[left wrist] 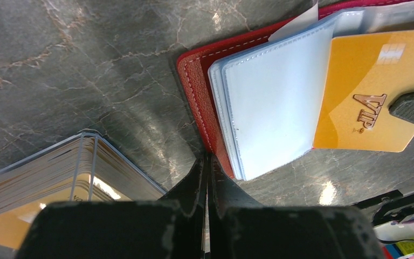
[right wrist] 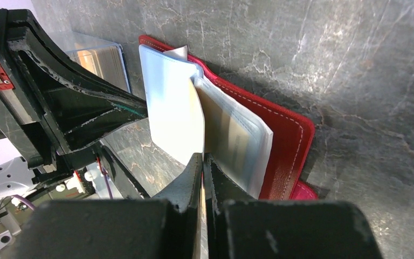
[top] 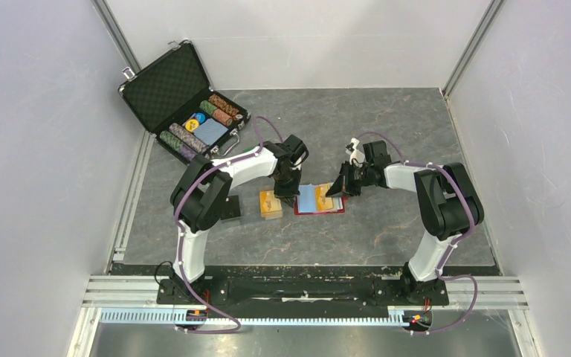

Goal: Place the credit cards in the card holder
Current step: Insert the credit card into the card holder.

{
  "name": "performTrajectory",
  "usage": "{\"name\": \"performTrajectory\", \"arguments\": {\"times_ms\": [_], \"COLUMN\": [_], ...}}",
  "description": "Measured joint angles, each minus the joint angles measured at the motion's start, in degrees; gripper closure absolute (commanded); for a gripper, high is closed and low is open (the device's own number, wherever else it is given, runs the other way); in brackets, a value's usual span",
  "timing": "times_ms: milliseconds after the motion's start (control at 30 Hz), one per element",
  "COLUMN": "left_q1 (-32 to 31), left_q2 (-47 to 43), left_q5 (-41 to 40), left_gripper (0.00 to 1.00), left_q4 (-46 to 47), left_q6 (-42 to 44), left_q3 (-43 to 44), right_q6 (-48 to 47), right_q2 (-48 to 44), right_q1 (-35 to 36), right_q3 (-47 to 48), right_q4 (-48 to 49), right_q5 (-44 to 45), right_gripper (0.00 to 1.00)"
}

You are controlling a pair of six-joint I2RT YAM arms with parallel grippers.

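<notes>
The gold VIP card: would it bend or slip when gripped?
Probably stiff: the gold VIP card looks flat though the right gripper pinches only one edge. Its glossy face suggests it could slip. Being thin, it is likely light.

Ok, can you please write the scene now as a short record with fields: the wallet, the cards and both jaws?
card holder: red, lying open, clear sleeves showing
held card: gold, marked VIP, partly among the sleeves, not fully in
right jaws: shut on the held card
left jaws: shut on the holder's left edge, seemingly pinning it
spare cards: a stack just left of the holder
chip case: open, at the far left corner
</notes>
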Motion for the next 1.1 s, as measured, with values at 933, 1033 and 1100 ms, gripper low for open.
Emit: {"name": "performTrajectory", "arguments": {"times_ms": [933, 1033, 1100], "left_q1": [-0.02, -0.02, -0.02], "left_q2": [0.81, 0.87, 0.90], "left_q5": [0.59, 0.61, 0.61], "left_gripper": [0.98, 0.98, 0.98], "left_q4": [-0.79, -0.94, -0.96], "left_q6": [0.79, 0.79, 0.79], "left_q3": [0.87, 1.03, 1.05], "right_q6": [6.21, 6.86, 7.32], "right_q2": [0.31, 0.33, 0.35], "right_q1": [1.20, 1.42, 1.60], "right_q3": [-4.02, -4.61, -4.96], "right_q4": [11.28, 12.57, 13.38], "right_q5": [-2.23, -2.25, -2.25], "right_gripper": [1.00, 1.00, 1.00]}}
